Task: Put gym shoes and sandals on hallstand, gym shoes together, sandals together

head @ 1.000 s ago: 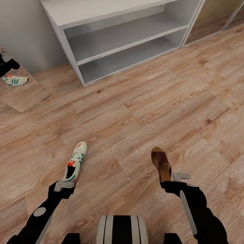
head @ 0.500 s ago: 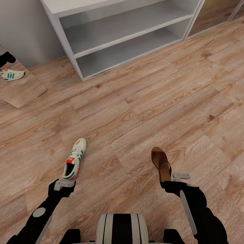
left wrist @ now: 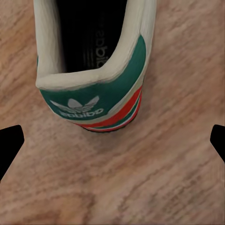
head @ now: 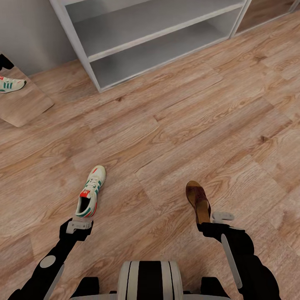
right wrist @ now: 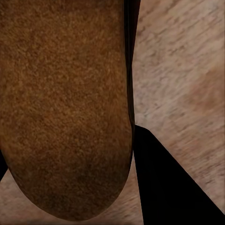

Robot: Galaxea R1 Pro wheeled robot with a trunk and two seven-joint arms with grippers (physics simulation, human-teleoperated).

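Note:
One gym shoe [head: 91, 191], white with green stripes and a red-orange tongue, lies on the corridor floor [head: 175, 125], toe pointing toward the hallstand [head: 158, 37]. My left gripper [head: 79, 225] sits just behind its heel, open, its black fingertips spread wide at the edges of the left wrist view. There the green heel [left wrist: 93, 101] lies ahead of my left gripper [left wrist: 112, 145], not between the fingers. A brown sandal [head: 198, 199] sticks out forward from my right gripper [head: 205, 223], which is shut on its heel end. In the right wrist view the tan footbed [right wrist: 65, 103] sits against a black finger [right wrist: 159, 187].
The grey hallstand's two low shelves stand open at the far side. A mirror panel [head: 25, 104] at the far left shows the image of a white and green sneaker [head: 9, 84]. Wood planks stretch between me and the rack.
The whole view has sunk closer to the floor. The gym shoe now lies a little farther ahead of my left gripper. The sandal has kept its place at my right gripper.

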